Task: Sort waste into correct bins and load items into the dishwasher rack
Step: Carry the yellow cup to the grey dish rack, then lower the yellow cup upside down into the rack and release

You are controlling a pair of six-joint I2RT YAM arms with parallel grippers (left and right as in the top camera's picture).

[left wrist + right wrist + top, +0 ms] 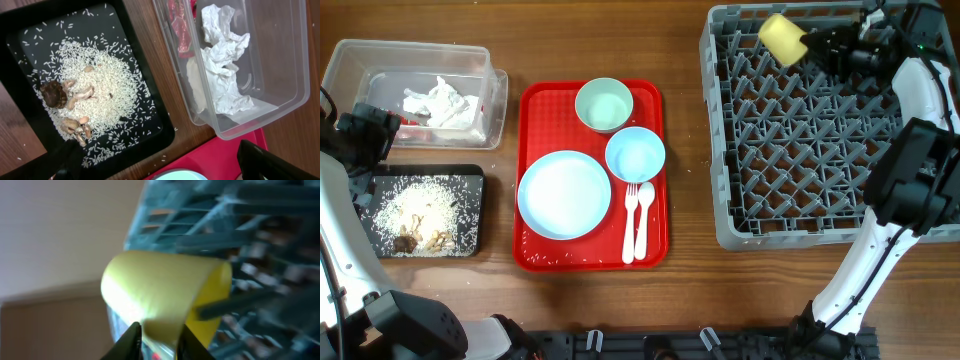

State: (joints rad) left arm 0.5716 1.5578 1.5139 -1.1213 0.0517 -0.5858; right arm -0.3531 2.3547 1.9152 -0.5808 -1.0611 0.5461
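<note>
My right gripper (812, 45) is slightly open and opening at the rim of the small yellow cup (782, 37), which is on its side over the far left part of the grey dishwasher rack (820, 215); the right wrist view shows the cup (160, 300) between the fingers (157, 335). My left gripper (155, 167) is open and empty above the black tray (472, 180) of rice and brown scraps (75, 107). The clear tub (495, 95) holds white napkins (445, 100) and a red wrapper (180, 27). The light-blue plate (564, 194), light-blue bowl (635, 155), pale-green bowl (604, 104), fork (629, 225) and spoon (644, 215) lie on the red tray (535, 100).
A few rice grains lie on the wood between the black tray and the red tray. The right arm (910, 170) reaches across the rack's right side.
</note>
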